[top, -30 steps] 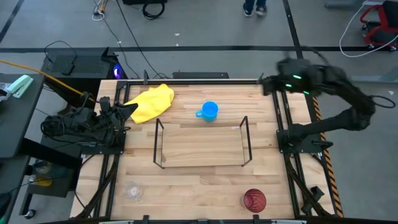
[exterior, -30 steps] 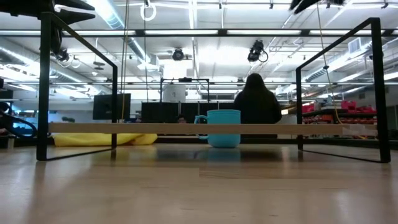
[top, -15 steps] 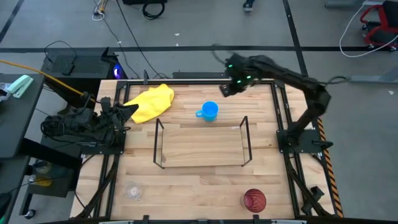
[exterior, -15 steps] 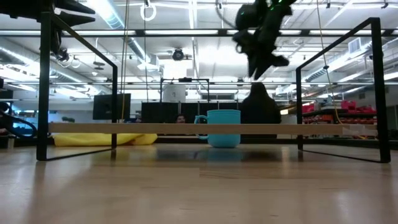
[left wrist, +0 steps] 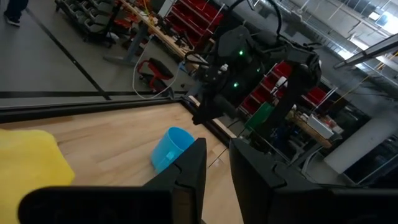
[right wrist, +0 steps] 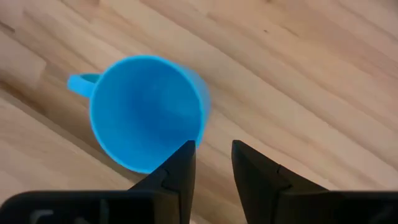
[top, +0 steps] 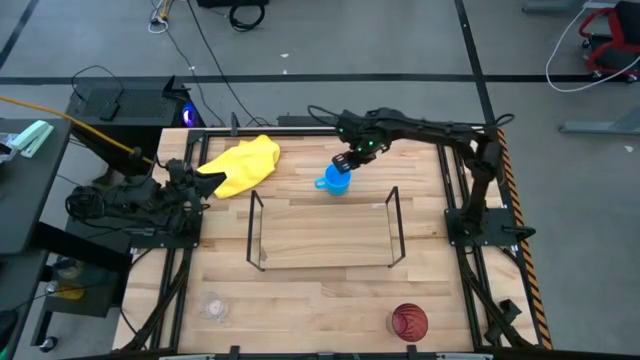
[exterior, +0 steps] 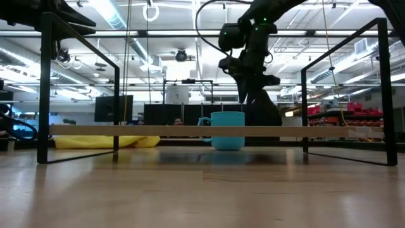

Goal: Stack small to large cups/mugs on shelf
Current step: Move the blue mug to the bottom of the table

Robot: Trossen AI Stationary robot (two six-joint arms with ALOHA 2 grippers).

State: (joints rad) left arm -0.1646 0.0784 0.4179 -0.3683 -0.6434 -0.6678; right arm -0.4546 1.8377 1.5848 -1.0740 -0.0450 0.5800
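Observation:
The bright blue mug (top: 336, 179) stands upright on its base on the table, behind the black wire shelf (top: 256, 230), with its handle toward the table's left. My right gripper (top: 344, 163) hovers just above the mug's far right rim (right wrist: 200, 118), pointing down, its fingers a narrow gap apart and empty. The dark red cup (top: 408, 321) stands near the front edge at the right. The clear cup (top: 214, 307) stands near the front edge at the left. My left gripper (top: 205, 180) waits at the table's left edge, its fingers a narrow gap apart (left wrist: 216, 162).
A yellow cloth (top: 240, 165) lies at the far left of the table, next to my left gripper. Black rails (top: 462, 200) run along the table's sides. A person (exterior: 261, 104) stands in the room beyond the table. Bare wood lies between the shelf and the two front cups.
My right gripper has swung from beyond the table's far right corner toward the left and come down until it hangs just above the blue mug. The mug and the other cups have stayed where they were.

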